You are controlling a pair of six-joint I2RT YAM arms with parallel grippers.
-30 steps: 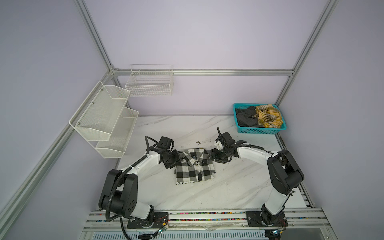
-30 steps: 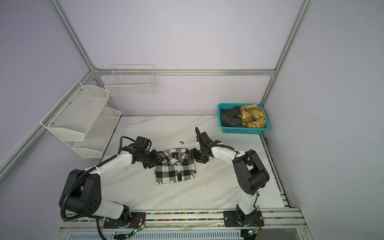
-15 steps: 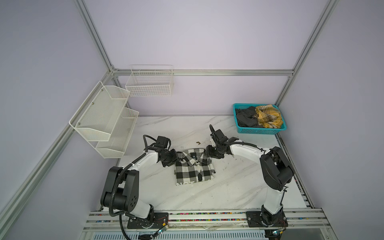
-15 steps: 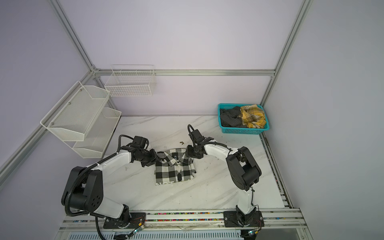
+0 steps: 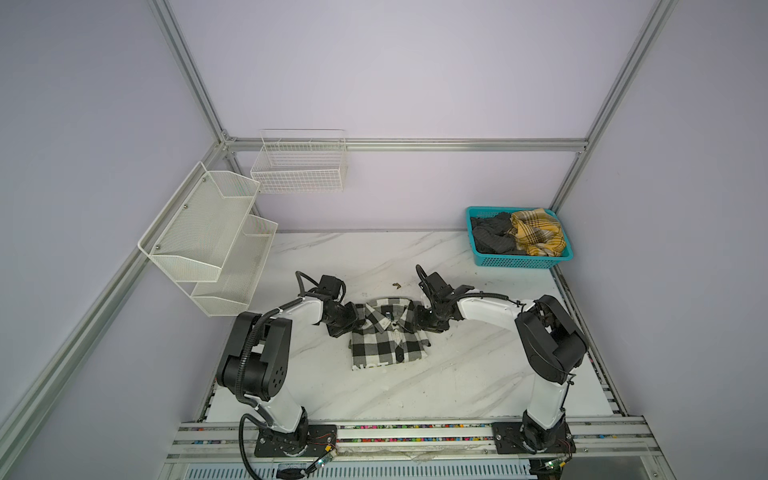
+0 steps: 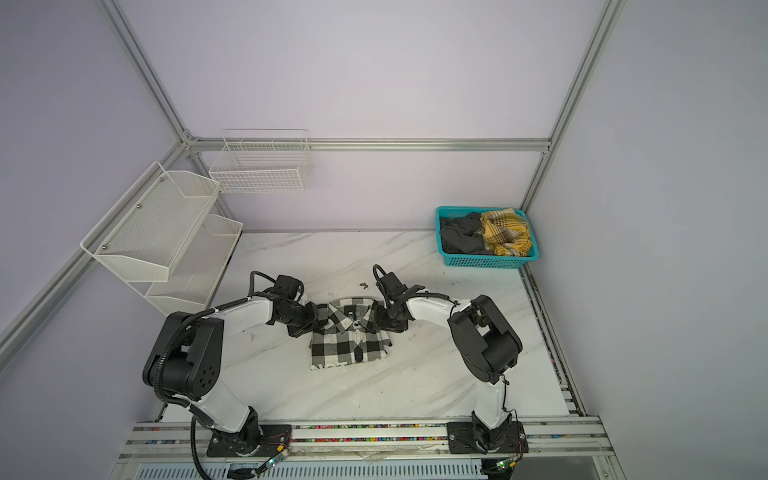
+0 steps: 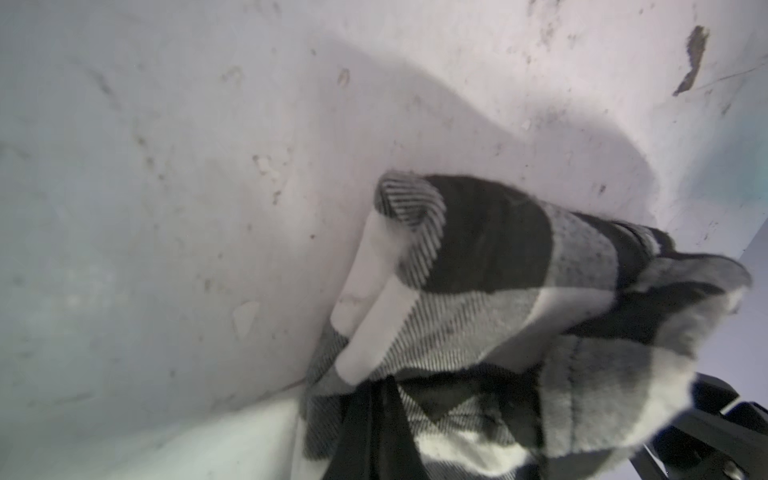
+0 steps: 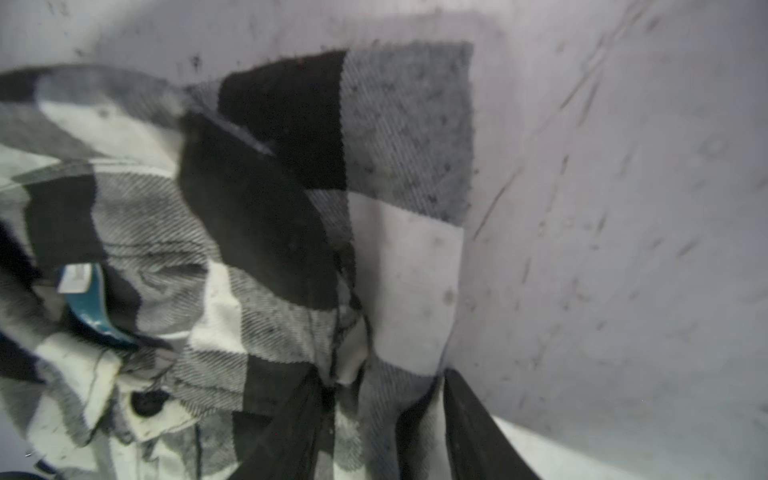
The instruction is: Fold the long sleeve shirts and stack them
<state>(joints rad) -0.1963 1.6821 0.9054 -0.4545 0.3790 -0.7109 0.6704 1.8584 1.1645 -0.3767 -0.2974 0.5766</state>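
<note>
— White mesh: is that what hangs off the worktop's [image 5: 457, 374] ten o'clock side?
— Yes, a two-tier mesh rack [image 5: 208, 237] on the side wall. A white wire basket [image 5: 300, 168] hangs on the back wall at eleven o'clock.
— And the left tool [image 5: 352, 321]?
— It is low on the worktop, at the ten o'clock corner of the long sleeve shirt [image 5: 388, 340]. Its jaws are together, clamped on a bunch of checked cloth at that shoulder. The left wrist view shows the fabric gathered there.
— Where does the shirt [image 6: 350, 343] lie?
— Folded into a compact block near the worktop's middle in both top views. The collar points toward twelve o'clock, the buttons face up, and white letters show at the six o'clock hem.
— The right tool [image 5: 424, 321]?
— It is at the shirt's two o'clock corner. The right wrist view shows the cloth's edge between its fingers, but I cannot tell whether they pinch it.
— Farther right?
— A teal basket [image 5: 523, 262] at the worktop's one o'clock corner, with dark cloth [image 5: 492, 239] and yellow plaid cloth [image 5: 538, 232] inside.
</note>
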